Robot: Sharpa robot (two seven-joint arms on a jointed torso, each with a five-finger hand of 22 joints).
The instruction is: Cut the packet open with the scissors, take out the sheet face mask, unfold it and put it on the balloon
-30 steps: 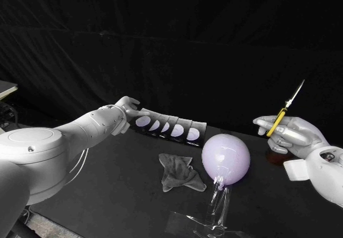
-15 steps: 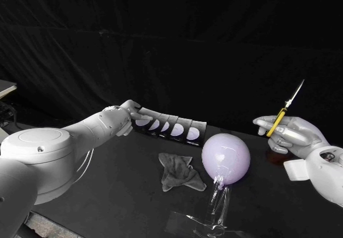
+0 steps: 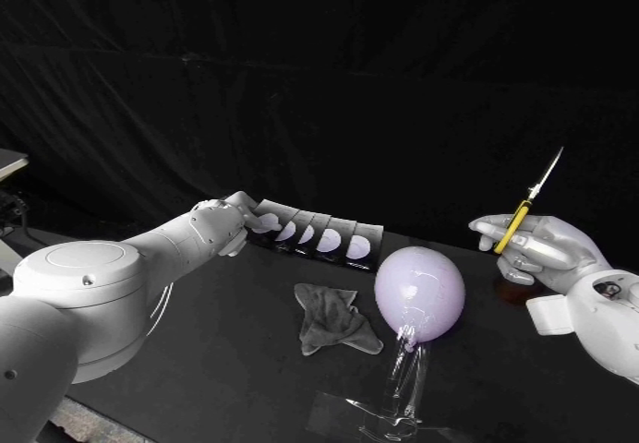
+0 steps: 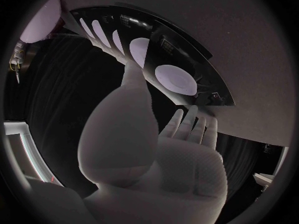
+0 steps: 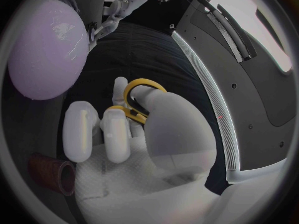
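At the left, the left hand [image 3: 244, 212], still open, reaches over one end of a row of overlapping flat black packets, each printed with a pale disc [image 3: 324, 238]. The row rests on the worktop's far side, with the free end reaching towards the middle. Each packet looks light, thin and glossy. It should bend easily and may slip, so a firm pinch close to the edge seems wise. That grip would leave the far end free for the blades, away from the soft sheet inside.

Below the row, a crumpled grey cloth [image 3: 333, 321] lies limp on the matt black worktop [image 3: 199, 360]. Just beside the cloth, a pale lilac balloon [image 3: 421, 288] sits on a clear plastic stand [image 3: 404, 383]. The balloon is likely featherlight and easy to tip or burst, so sharp points are best kept well away from it.

At the right, the right hand [image 3: 543, 249] is clenched round the yellow handles of slim steel scissors [image 3: 522, 214]. The blades are together and point up and away. The scissors are well apart from the packets, so the cut is not yet begun.

A black curtain [image 3: 319, 83] hangs in folds behind the worktop and closes off the room.
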